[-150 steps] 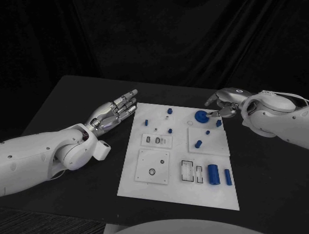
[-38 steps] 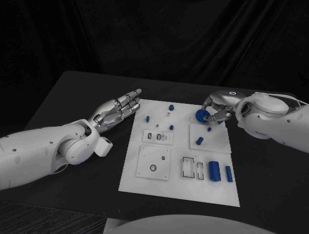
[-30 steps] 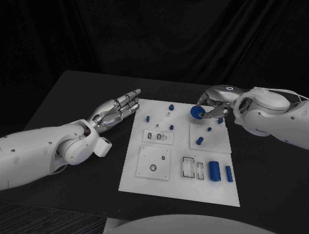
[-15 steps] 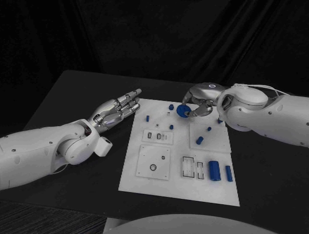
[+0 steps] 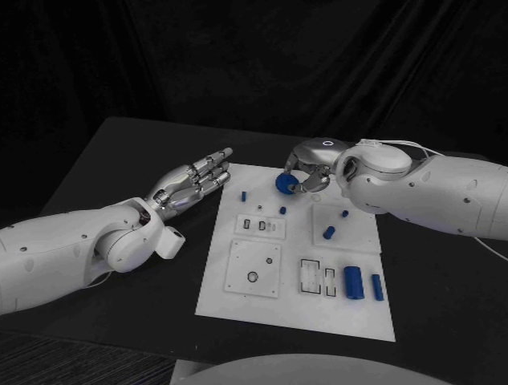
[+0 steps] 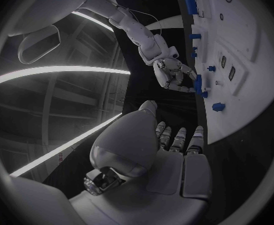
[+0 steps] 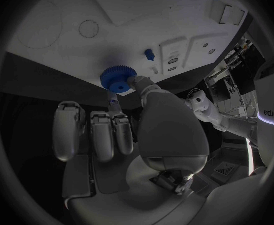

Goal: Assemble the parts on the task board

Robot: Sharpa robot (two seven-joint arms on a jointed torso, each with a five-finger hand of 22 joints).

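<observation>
The white task board (image 5: 290, 298) lies mid-table. My right hand (image 5: 309, 170) hovers over the board's far edge and pinches a blue toothed gear (image 5: 285, 184) in its fingertips. The right wrist view shows that gear (image 7: 117, 78) held at the fingertips above the board (image 7: 143, 15), near a small blue peg (image 7: 149, 54). My left hand (image 5: 191, 183) lies open, fingers stretched flat, just off the board's far left corner. From the left wrist view, the right hand (image 6: 173, 74) and its gear (image 6: 199, 85) sit past my left hand (image 6: 168, 150).
Small blue pegs (image 5: 243, 195) (image 5: 282, 210) (image 5: 344, 214) (image 5: 329, 233) stand on the board's far half. Two blue cylinders (image 5: 351, 283) (image 5: 376, 287) lie at its near right. Recessed slots (image 5: 258, 227) and a round hole (image 5: 251, 277) mark the left side. Black table (image 5: 115, 160) surrounds the board.
My right hand has lifted the blue gear from the board's far right corner and carried it leftwards along the far edge. The left hand has stayed still.
</observation>
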